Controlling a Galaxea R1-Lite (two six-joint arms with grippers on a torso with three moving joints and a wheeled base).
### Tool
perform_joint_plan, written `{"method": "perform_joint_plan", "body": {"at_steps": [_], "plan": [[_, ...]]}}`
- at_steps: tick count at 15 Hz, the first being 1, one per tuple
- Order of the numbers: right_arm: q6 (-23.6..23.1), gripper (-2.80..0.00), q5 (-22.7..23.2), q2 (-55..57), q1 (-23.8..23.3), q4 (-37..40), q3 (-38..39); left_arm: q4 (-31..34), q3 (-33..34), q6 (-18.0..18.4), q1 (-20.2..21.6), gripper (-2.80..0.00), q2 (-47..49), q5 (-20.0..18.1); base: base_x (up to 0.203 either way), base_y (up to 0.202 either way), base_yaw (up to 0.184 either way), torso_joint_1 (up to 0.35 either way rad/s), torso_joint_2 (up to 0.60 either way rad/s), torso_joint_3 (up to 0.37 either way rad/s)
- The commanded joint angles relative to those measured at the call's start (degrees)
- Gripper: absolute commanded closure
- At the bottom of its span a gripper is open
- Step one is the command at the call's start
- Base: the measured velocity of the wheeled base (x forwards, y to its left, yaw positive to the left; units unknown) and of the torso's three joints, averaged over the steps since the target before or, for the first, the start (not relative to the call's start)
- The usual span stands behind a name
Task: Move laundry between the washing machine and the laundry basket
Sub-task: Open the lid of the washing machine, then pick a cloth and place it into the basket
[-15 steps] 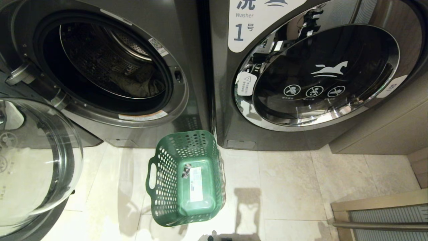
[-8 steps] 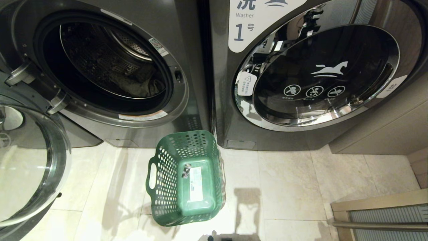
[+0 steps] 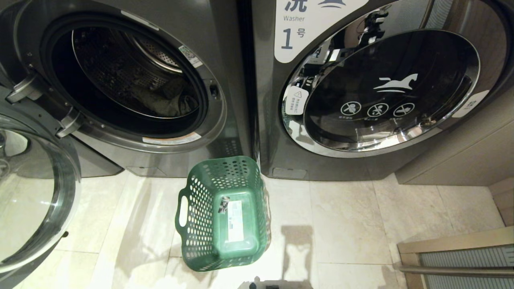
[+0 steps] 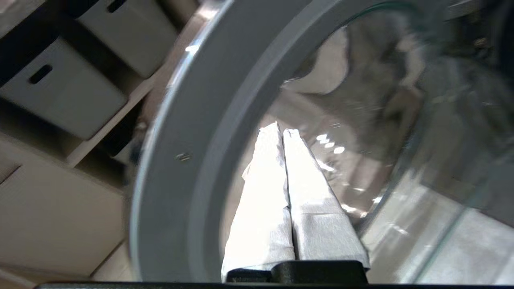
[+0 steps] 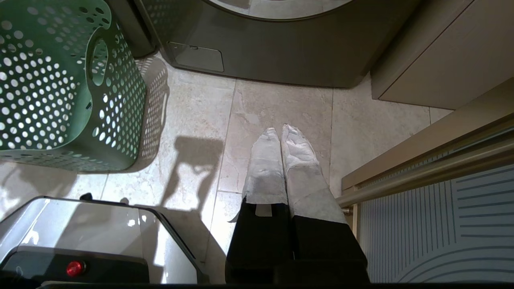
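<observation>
The washing machine (image 3: 229, 80) on the left stands with its round glass door (image 3: 36, 200) swung wide open to the left. The laundry (image 3: 168, 102), a pale grey-green heap, lies low in the drum. On the floor in front sits the green laundry basket (image 3: 196, 224), holding only a white label; its perforated wall (image 5: 60, 80) also shows in the right wrist view. My left gripper (image 4: 281, 130) is shut and empty, its tips close to the inner glass of the door ring (image 4: 192, 160). My right gripper (image 5: 280, 130) hangs shut and empty over the floor tiles, right of the basket. Neither arm shows in the head view.
A second machine marked "1" (image 3: 385, 88) stands closed on the right. Beige cabinets (image 3: 461, 152) and a railed panel (image 3: 461, 257) close off the right side. Grey storage bins (image 4: 60, 88) sit on shelves beyond the door. My own base (image 5: 92, 241) is just in front of the basket.
The open door has swung further to the left and away from the drum opening. The basket, the laundry and the right gripper have not moved.
</observation>
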Motion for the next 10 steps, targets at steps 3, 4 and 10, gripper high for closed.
{"method": "perform_joint_plan", "body": {"at_steps": [3,4,10], "plan": [[-0.05,0.0,0.03,0.06,0.01,-0.01,0.0,-0.17,2.92,-1.39,-13.35,0.0,-7.6,0.35,0.0,0.0,0.0,0.0,0.0,0.0],[-0.05,0.0,0.03,0.06,0.01,-0.01,0.0,0.07,3.92,-1.47,-18.97,0.0,-8.96,0.69,0.0,0.0,0.0,0.0,0.0,0.0],[-0.05,0.0,0.03,0.06,0.01,-0.01,0.0,3.47,6.3,-1.65,-41.98,0.0,-15.61,4.99,0.0,0.0,0.0,0.0,0.0,0.0]]}}
